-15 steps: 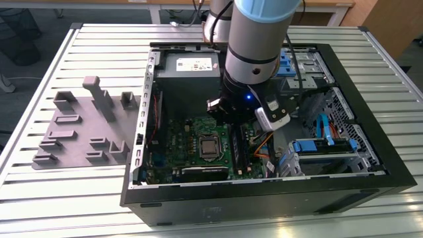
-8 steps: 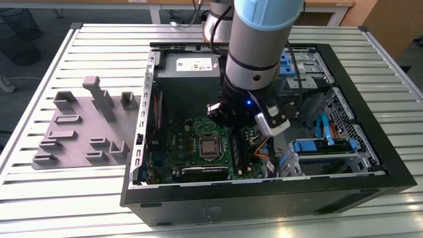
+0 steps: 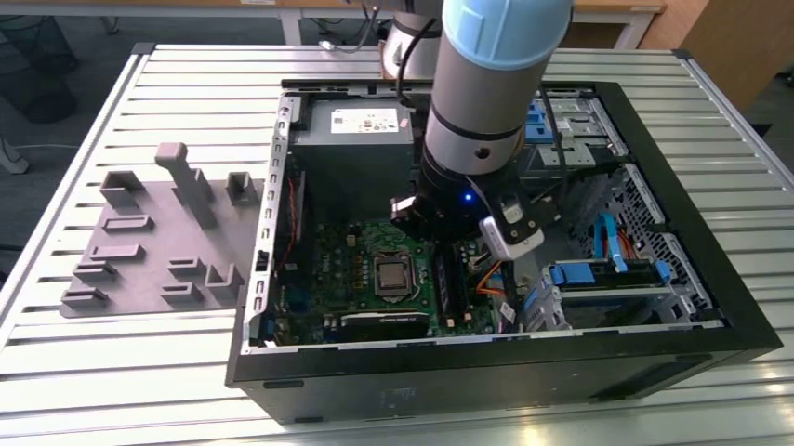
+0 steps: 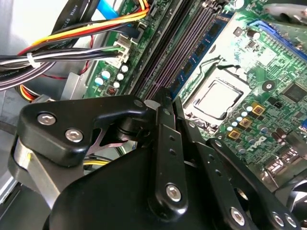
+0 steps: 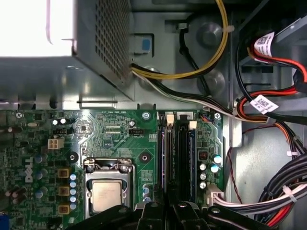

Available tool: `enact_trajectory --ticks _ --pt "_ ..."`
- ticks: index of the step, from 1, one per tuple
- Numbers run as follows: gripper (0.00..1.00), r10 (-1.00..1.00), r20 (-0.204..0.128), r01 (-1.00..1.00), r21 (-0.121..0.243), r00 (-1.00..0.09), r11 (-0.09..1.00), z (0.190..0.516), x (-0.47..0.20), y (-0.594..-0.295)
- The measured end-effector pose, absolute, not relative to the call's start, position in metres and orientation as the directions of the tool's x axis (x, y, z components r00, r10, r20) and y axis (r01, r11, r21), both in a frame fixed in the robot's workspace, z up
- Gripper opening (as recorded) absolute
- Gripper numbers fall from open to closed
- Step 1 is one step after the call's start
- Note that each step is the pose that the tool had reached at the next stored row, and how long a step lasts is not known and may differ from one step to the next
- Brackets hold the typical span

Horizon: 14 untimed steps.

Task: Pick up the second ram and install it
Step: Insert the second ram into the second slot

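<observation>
Blue-green stick, the second ram (image 4: 204, 50), noted standing on edge in the memory slots (image 5: 182, 158) of the green motherboard (image 5: 120, 129), directly ahead of the pincer (image 4: 168, 96) in the second wrist view. Near end of the stick runs in under the pincer tips. Pincer set narrow, jaws drawn almost together at the slot line; cannot tell whether clamped on the stick or merely bearing on its top edge. Same pincer (image 5: 168, 211) seen in the first wrist view poised over the slots. Metal-lidded processor socket (image 4: 216, 98) just beside the pincer, on the far side of the stick. Bundled black, yellow and red cables (image 5: 268, 191) near the pincer on the opposite side of the slots. Grey power-supply box (image 3: 353, 139) beyond the pincer, inside the black computer case (image 3: 496, 372). Arm (image 3: 484, 93) reaching down into the open case. Grey moulded tray (image 3: 149, 242) lying well apart from the pincer, outside the case, on the slatted tabletop (image 3: 149, 372).
</observation>
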<state>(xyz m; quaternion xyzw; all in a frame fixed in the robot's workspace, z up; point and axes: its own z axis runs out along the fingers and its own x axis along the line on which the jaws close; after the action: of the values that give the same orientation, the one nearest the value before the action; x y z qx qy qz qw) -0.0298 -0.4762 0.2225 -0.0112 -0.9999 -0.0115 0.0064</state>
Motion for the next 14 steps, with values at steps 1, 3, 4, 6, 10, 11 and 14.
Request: enact_trajectory --ticks 1,3,4,6,10,11,14 --pt "0.14 0.025 0.013 0.025 0.023 -1.000 0.999 0.2221 -0.0298 -0.4765" --pt "0.14 0.031 0.013 0.032 0.023 -0.999 0.999 0.2215 -0.0297 -0.4777" --pt "0.14 0.036 0.013 0.037 0.023 -0.999 0.999 0.2214 -0.0297 -0.4784" --pt "0.14 0.044 0.013 0.044 0.023 -0.999 0.999 0.2214 -0.0297 -0.4790" --pt "0.14 0.052 0.013 0.052 0.024 -0.999 0.998 0.2212 -0.0296 -0.4791" --pt "0.14 0.052 0.013 0.052 0.024 -0.999 0.998 0.2211 -0.0296 -0.4792" --pt "0.14 0.052 0.013 0.052 0.024 -0.999 0.998 0.2209 -0.0295 -0.4792"
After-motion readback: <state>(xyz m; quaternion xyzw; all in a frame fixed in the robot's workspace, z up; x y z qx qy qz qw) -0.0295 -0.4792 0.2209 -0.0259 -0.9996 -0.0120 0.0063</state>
